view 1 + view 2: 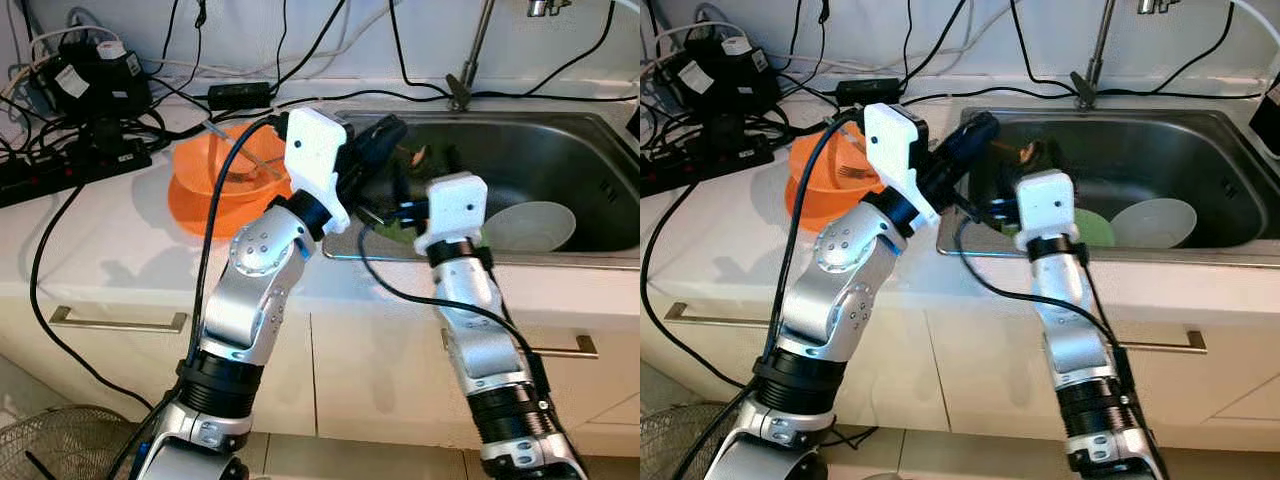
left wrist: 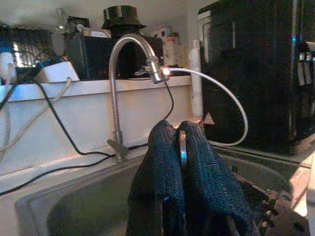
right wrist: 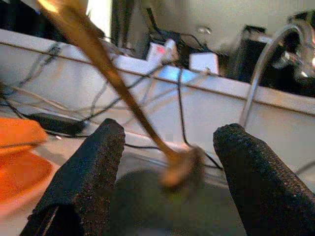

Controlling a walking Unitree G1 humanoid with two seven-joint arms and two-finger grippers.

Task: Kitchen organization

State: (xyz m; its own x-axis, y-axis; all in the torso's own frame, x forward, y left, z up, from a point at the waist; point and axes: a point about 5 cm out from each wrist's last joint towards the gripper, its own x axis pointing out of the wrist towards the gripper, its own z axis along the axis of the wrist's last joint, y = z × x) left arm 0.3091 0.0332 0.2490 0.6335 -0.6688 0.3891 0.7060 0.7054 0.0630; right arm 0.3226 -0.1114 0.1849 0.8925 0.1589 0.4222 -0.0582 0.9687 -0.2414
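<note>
The spoon point(image 3: 179, 169) hangs head-down between the spread fingers of the right gripper point(image 3: 170, 130), touching neither, over the sink point(image 1: 560, 160). It looks slim, stiff and light, and probably slick. The left gripper point(image 2: 179, 125), up beside that claw, is pinched on a thin shiny strip, its handle we judge, so we'd take hold low on the handle.

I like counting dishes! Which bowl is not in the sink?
The orange bowl. It sits on the white counter left of the sink, while the white bowl lies down inside the sink.
</note>
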